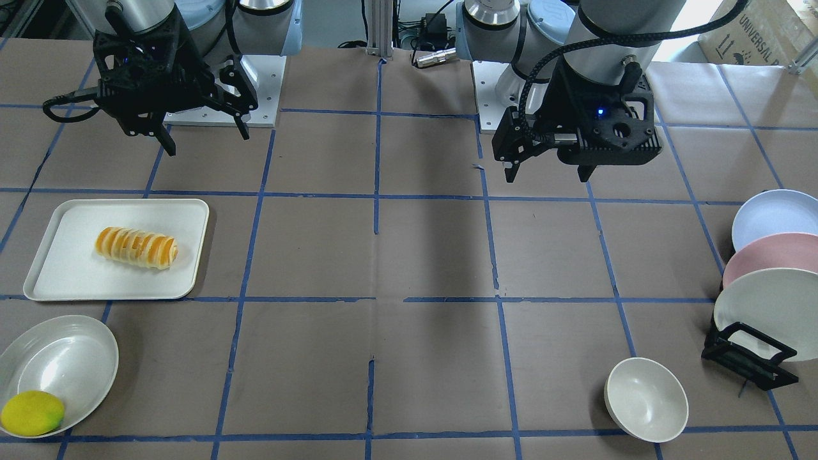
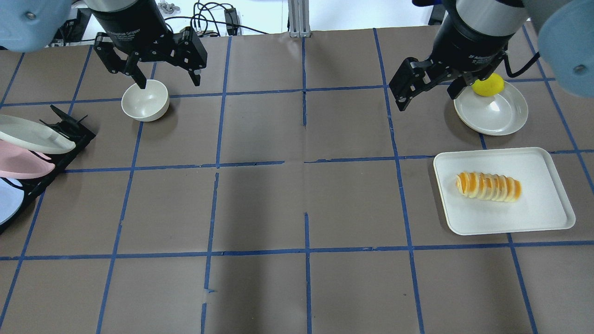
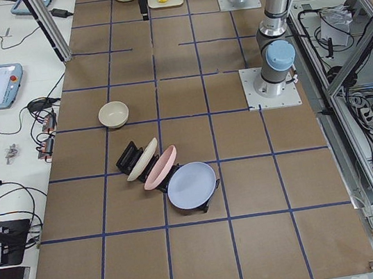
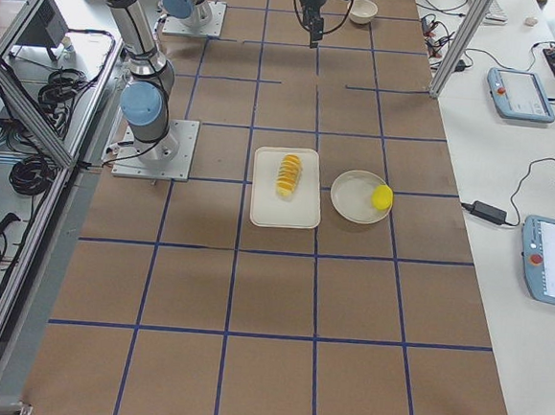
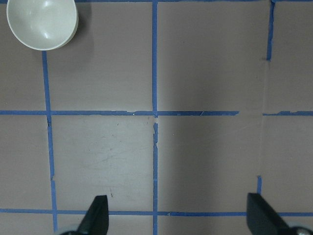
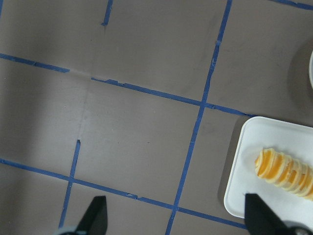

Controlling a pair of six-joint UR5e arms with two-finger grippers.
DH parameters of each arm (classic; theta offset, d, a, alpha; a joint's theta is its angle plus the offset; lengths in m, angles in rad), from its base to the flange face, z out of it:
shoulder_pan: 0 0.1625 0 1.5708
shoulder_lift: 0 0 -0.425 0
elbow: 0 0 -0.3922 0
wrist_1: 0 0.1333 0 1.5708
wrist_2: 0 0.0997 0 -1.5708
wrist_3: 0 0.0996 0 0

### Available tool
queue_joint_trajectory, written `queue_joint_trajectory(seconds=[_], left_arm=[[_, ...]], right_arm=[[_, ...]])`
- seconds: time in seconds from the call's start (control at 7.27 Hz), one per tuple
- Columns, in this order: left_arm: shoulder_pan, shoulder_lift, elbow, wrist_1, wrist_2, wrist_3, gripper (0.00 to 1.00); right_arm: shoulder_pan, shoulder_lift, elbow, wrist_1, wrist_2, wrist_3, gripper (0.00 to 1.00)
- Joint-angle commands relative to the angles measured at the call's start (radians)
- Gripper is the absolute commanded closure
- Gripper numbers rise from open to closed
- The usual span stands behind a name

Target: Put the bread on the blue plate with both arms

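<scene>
The bread (image 1: 136, 248), a golden roll with pale stripes, lies on a white tray (image 1: 77, 281) on my right side; it also shows in the overhead view (image 2: 488, 186) and the right wrist view (image 6: 286, 171). The blue plate (image 1: 773, 217) stands on edge in a black rack on my left side, partly cut off in the overhead view (image 2: 7, 204). My right gripper (image 1: 208, 142) hangs open and empty above the table, behind the tray (image 2: 538, 208). My left gripper (image 1: 547, 174) hangs open and empty, well apart from the rack.
A pink plate (image 1: 773, 255) and a white plate (image 1: 767, 306) stand in the same rack (image 1: 748, 358). A white bowl (image 1: 645, 399) sits near the rack. A shallow white dish (image 1: 57, 364) holds a yellow-green fruit (image 1: 32, 412) beside the tray.
</scene>
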Motion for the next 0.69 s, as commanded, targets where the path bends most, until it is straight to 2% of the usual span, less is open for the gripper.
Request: queue_joint_trajectory(seconds=[0.0, 0.14, 0.28, 0.55], left_arm=[[0.004, -0.002, -0.001, 0.0, -0.002, 0.002, 0.0], [0.007, -0.002, -0.019, -0.002, 0.004, 0.003, 0.0], [0.057, 0.004, -0.026, -0.015, 0.009, 0.082, 0.0], [0.253, 0.022, -0.046, -0.02, 0.01, 0.264, 0.0]], right_arm=[[0.001, 0.001, 0.001, 0.016, -0.005, -0.001, 0.0], [-0.004, 0.003, 0.019, -0.007, -0.004, -0.026, 0.0], [-0.027, 0.003, 0.06, -0.062, -0.019, -0.295, 0.0], [-0.222, -0.001, 0.201, -0.124, -0.018, -0.849, 0.0]])
